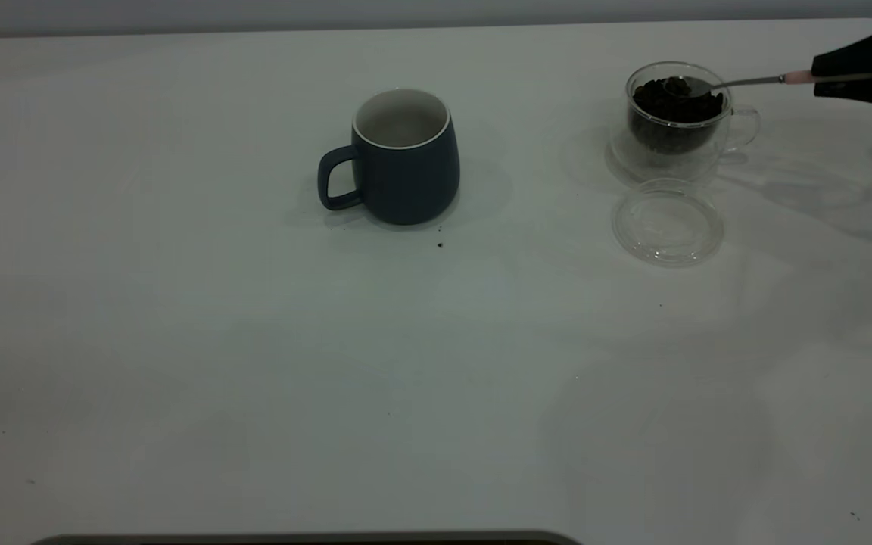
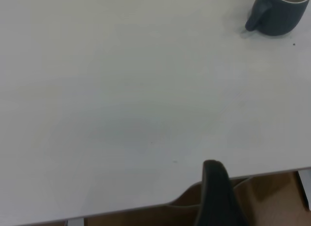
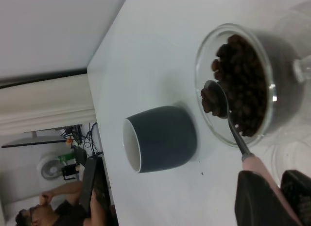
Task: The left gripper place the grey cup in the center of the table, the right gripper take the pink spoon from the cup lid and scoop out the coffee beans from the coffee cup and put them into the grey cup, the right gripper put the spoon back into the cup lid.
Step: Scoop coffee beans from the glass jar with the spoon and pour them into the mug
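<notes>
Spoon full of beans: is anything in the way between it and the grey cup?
Nothing visible. The spoon, held by the right gripper, sits over the coffee cup; only bare table lies before the grey cup.

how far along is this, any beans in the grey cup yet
Done: the grey cup stands mid-table, and the pink spoon is off the cup lid. In hand: the right gripper holds the spoon, its bowl loaded with coffee beans over the coffee cup. Left: no beans show in the grey cup; tipping them in and returning the spoon remain. The left gripper sits parked at the table edge.

R gripper (image 1: 845, 77) fingers clamped
</notes>
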Action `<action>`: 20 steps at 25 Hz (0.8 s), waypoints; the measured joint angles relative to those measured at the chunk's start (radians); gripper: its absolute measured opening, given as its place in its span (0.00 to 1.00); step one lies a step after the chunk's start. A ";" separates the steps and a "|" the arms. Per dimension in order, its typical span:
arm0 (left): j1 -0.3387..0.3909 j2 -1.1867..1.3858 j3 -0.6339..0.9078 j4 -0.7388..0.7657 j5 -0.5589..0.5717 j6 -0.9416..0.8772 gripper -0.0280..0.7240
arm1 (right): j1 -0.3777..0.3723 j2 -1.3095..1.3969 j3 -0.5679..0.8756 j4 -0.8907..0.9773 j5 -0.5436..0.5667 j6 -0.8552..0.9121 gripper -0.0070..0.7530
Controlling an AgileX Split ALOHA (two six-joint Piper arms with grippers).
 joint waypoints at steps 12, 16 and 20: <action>0.000 0.000 0.000 0.000 0.000 -0.001 0.72 | 0.017 -0.021 0.000 -0.007 0.001 0.033 0.14; 0.000 0.000 0.000 0.000 0.000 -0.001 0.72 | 0.065 -0.057 0.000 -0.008 0.005 0.034 0.14; 0.000 0.000 0.000 0.000 0.000 -0.001 0.72 | 0.126 -0.060 0.000 -0.006 0.006 0.040 0.14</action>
